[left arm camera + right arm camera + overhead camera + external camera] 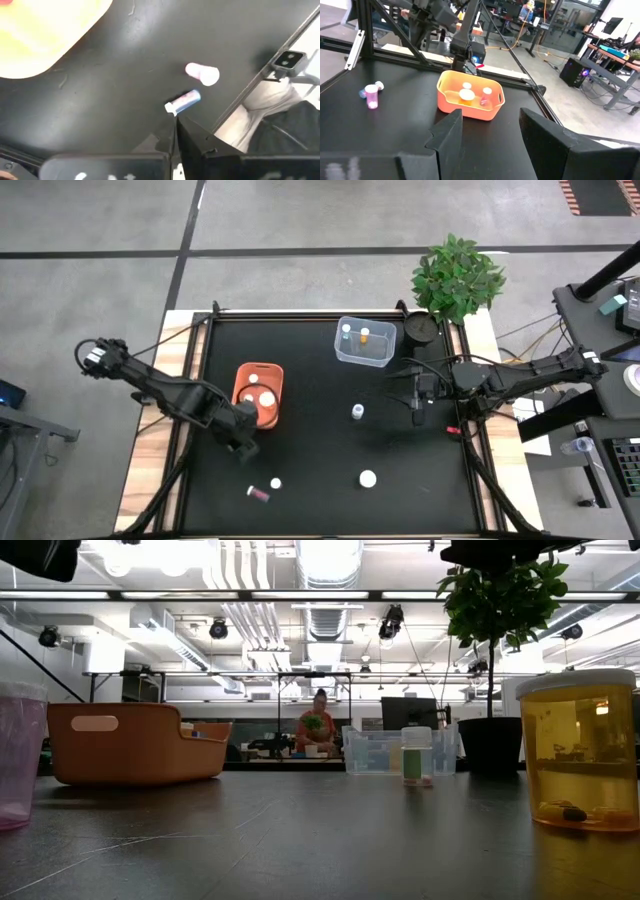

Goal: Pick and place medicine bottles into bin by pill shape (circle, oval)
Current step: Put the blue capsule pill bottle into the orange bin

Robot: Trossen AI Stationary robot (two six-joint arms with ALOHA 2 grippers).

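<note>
From above, four medicine bottles lie loose on the black table (320, 470) — one mid-table (357, 412), three near the front edge. The orange bin (259, 395) holds three more, the clear bin (365, 343) two. At table height, an amber bottle (577, 764) stands close by. The left gripper (176, 145), beside the orange bin, shows its fingers pressed together, empty. The right gripper (490, 131) hangs wide apart — nothing in it.

Two dark jointed arms, black cables trailing; left arm (150, 385), right arm (520, 375).
</note>
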